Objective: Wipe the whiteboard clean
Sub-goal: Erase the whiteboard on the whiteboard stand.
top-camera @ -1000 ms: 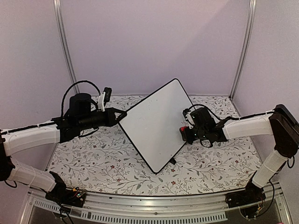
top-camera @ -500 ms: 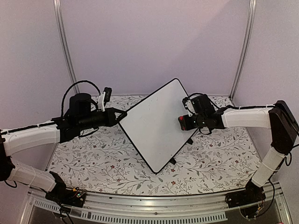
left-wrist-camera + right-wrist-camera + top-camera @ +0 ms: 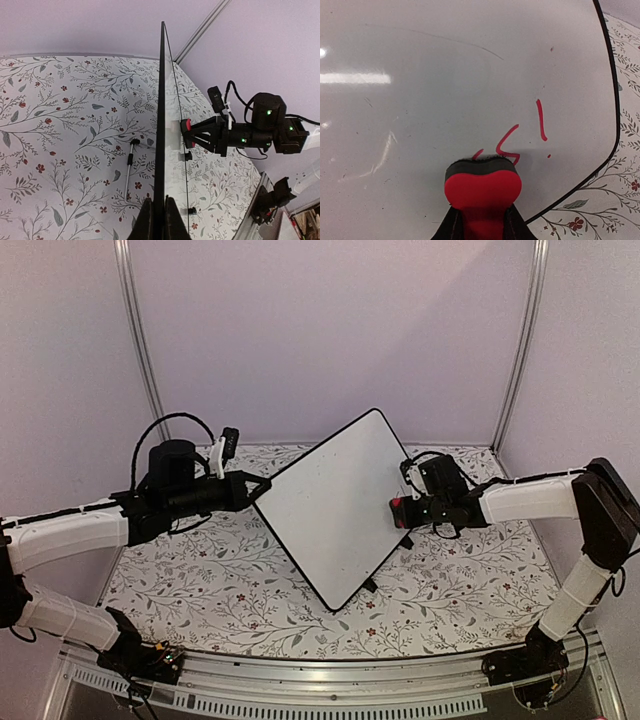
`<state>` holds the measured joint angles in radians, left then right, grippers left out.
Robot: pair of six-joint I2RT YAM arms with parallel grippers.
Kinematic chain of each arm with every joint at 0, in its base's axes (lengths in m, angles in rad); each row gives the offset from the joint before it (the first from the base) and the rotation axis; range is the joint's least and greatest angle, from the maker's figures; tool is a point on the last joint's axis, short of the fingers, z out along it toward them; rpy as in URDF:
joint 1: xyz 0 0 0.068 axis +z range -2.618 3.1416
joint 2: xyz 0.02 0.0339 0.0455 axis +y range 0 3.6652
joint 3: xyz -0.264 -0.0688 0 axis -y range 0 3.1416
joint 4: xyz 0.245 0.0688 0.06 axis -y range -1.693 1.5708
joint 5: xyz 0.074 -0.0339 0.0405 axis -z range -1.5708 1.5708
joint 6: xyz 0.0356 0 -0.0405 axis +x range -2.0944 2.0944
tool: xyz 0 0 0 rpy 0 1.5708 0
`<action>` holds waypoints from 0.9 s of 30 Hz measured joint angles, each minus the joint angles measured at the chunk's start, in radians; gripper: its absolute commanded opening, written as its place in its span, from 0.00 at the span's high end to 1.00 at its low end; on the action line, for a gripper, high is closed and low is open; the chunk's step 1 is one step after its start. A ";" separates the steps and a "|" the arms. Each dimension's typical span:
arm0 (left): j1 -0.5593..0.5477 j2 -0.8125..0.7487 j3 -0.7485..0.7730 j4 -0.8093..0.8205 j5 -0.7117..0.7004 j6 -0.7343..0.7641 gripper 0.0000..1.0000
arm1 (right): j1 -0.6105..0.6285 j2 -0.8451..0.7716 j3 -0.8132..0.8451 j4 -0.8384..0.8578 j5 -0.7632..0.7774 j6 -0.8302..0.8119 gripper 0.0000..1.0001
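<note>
Tabletop (image 3: 200,580): flower-patterned sheet lying under the whiteboard and spreading out to both sides of it.

Whiteboard (image 3: 325,510): held up over the middle of the tabletop, turned on one corner like a diamond. The glossy face is mostly clean. I cannot tell whether its lowest corner touches down.

Left end effector (image 3: 261,487): clenched on the whiteboard's left corner, fingers pinching the thin black rim from both faces.

Right end effector (image 3: 403,511): at the whiteboard's right side, grasping the eraser.

Eraser (image 3: 482,186): small red block with a dark pad, which is pressed against the whiteboard's face near its right corner.

Red writing (image 3: 520,140): a few strokes and an exclamation mark on the whiteboard, just beside the eraser's pad.
</note>
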<state>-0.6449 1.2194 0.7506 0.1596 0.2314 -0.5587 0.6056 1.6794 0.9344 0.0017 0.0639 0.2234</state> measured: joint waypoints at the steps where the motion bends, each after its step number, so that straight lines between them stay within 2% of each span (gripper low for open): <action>1: 0.000 0.000 0.000 0.000 0.000 0.000 1.00 | -0.005 -0.003 -0.021 0.009 -0.003 0.001 0.77; 15: 0.000 0.000 0.000 0.008 0.016 0.005 1.00 | -0.017 -0.070 -0.186 0.109 -0.091 0.001 0.78; 20: 0.000 0.000 0.000 0.010 0.018 0.007 1.00 | -0.017 -0.072 -0.179 0.086 -0.103 -0.005 0.78; 27: 0.000 0.000 0.000 0.007 0.008 0.002 1.00 | -0.015 -0.034 -0.073 -0.023 -0.061 -0.004 0.77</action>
<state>-0.6449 1.2194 0.7506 0.1669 0.2390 -0.5564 0.5907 1.6459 0.8612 -0.0216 0.0032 0.2195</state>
